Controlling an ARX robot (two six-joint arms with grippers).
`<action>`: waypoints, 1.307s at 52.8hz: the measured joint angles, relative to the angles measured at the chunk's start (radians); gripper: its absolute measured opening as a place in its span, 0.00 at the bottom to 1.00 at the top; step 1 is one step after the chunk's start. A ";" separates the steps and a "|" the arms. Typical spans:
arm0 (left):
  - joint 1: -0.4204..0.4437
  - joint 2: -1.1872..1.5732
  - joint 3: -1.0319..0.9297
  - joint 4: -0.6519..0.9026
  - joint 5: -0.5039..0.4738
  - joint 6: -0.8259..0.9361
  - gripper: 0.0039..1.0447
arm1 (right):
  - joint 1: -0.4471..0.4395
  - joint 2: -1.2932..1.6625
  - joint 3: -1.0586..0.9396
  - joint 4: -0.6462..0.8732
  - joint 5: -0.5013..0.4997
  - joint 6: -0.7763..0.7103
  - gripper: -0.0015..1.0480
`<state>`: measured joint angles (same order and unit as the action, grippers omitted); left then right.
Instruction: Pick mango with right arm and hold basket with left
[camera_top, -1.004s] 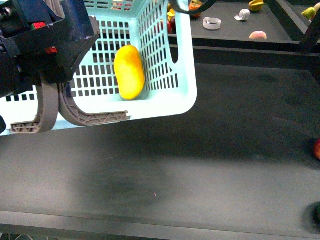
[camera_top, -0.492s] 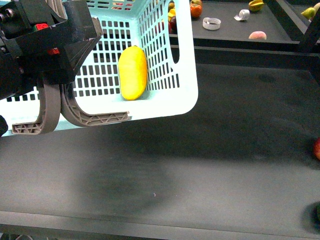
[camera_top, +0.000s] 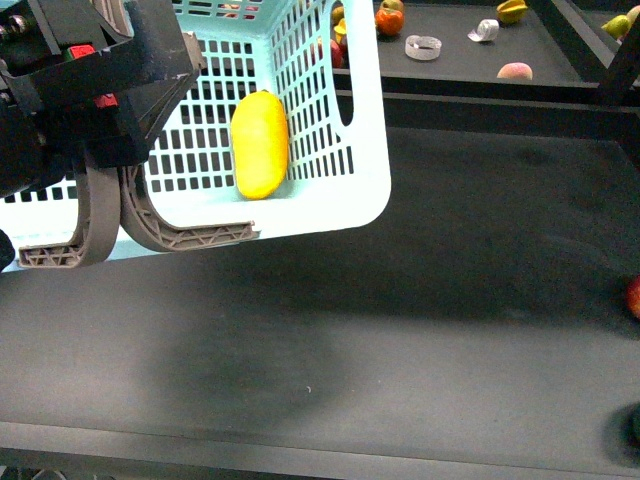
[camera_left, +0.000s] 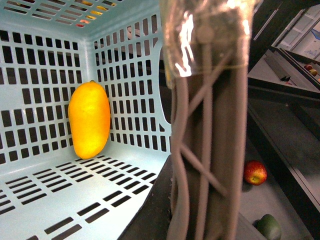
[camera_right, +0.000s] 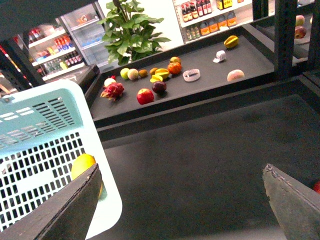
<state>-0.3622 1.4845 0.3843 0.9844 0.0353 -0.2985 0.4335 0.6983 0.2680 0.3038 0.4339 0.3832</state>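
Note:
The yellow mango lies inside the light turquoise basket, against its slotted far wall. The basket hangs tilted above the dark table. My left gripper is shut on the basket's rim. The left wrist view shows a gripper finger close up, with the mango on the basket floor. My right gripper is open and empty over the dark table, beside the basket and the mango. It does not show in the front view.
A raised back shelf holds several fruits and a roll of tape. A red apple and a dark green fruit lie at the table's right edge. Dark shelf posts stand at the right.
A dark part over the basket's far rim has left the front view. The mango shifted slightly inside the basket. The left gripper keeps its hold on the basket's rim.

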 joint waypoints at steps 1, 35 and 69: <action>0.000 0.000 0.000 0.000 0.001 0.000 0.05 | 0.000 0.000 0.000 0.000 0.000 0.000 0.92; 0.000 0.000 0.000 0.000 0.000 -0.001 0.05 | -0.203 -0.198 -0.169 0.090 -0.214 -0.364 0.27; 0.000 0.000 0.000 0.000 0.001 -0.001 0.05 | -0.430 -0.433 -0.263 -0.039 -0.433 -0.379 0.02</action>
<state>-0.3622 1.4845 0.3843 0.9844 0.0364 -0.2996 0.0032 0.2649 0.0051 0.2646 0.0013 0.0040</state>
